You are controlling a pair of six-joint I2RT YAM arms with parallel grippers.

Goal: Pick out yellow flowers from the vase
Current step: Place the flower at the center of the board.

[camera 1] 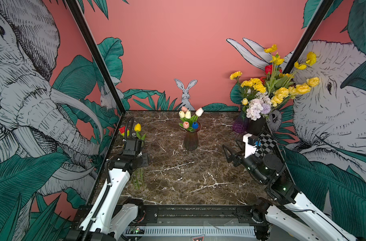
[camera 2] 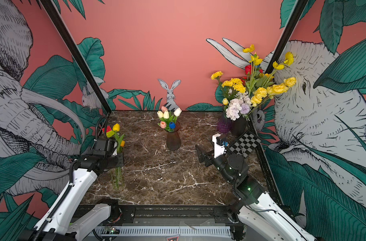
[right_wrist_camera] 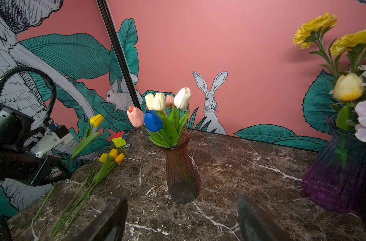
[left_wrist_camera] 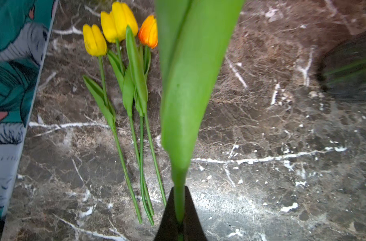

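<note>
A ribbed brown glass vase (camera 1: 190, 140) (right_wrist_camera: 181, 177) stands mid-table with white, pink and blue tulips in it. My left gripper (left_wrist_camera: 179, 200) (camera 1: 142, 160) is shut on the green stem of a yellow tulip (camera 1: 137, 127) (right_wrist_camera: 96, 120), held upright at the table's left side; its broad leaf (left_wrist_camera: 190, 83) fills the left wrist view. Under it lie three yellow tulips (left_wrist_camera: 115, 23) and an orange-yellow one (left_wrist_camera: 148, 31) flat on the marble. My right gripper (right_wrist_camera: 182, 221) (camera 1: 230, 154) stands open, nothing between its fingers, to the right of the vase and facing it.
At the back right a purple vase (camera 1: 240, 124) and a black vase (camera 1: 257, 125) hold a tall bouquet with many yellow, lilac-white and red blooms. A colour cube (camera 1: 123, 131) sits at the back left, and a checkerboard (camera 1: 265, 144) leans by the right wall.
</note>
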